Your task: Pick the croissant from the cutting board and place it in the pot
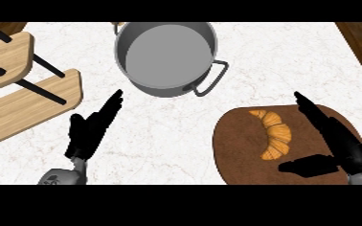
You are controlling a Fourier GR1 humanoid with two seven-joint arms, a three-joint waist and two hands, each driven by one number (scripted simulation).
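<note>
An orange croissant (275,133) lies on the round brown cutting board (240,148) at the lower right. My right hand (338,143) is open just right of it, fingers stretched toward the far side and thumb pointing left below the croissant, not touching it. The grey metal pot (167,57) stands at the top centre, its inside bare, one loop handle toward the board. Over the white counter at the lower left, my left hand (92,129) rests open with straight fingers.
A wooden rack with black rods (35,84) fills the left edge. Dark wood strips (351,36) border the counter at the top right and top left corners. White marble counter (170,139) lies between pot and board.
</note>
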